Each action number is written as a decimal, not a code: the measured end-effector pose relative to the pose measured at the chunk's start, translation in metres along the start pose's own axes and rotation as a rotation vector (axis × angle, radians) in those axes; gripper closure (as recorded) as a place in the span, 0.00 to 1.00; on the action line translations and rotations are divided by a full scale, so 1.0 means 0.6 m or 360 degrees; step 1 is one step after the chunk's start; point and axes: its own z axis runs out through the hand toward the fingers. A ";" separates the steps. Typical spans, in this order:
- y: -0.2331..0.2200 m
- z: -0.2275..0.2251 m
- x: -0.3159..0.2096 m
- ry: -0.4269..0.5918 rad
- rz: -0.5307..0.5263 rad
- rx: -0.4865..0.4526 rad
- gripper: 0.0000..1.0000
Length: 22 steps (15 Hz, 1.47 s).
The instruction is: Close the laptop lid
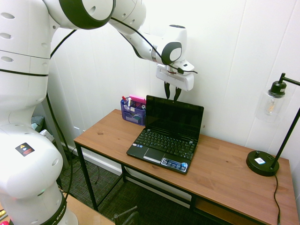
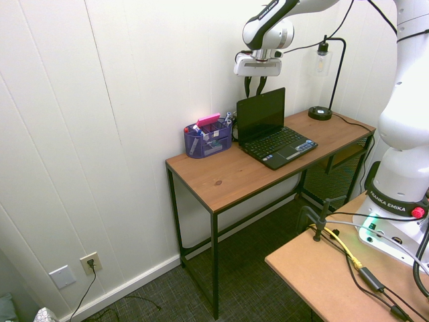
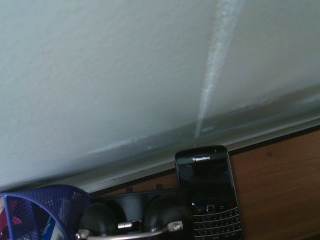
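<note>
While the laptop lid stands up, the hand is just above its top edge, fingers apart.

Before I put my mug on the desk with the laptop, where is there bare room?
The widest bare patch lies between the laptop and the lamp base. Another is the desk end beyond the purple organizer. It is crowded behind the laptop, where the phone lies by the wall.
</note>
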 end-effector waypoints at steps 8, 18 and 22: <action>0.019 0.008 0.008 -0.0068 -0.0033 -0.0063 1.00; 0.058 0.030 -0.020 -0.0130 -0.0053 -0.0191 1.00; 0.084 0.053 -0.034 -0.0193 -0.0067 -0.0305 1.00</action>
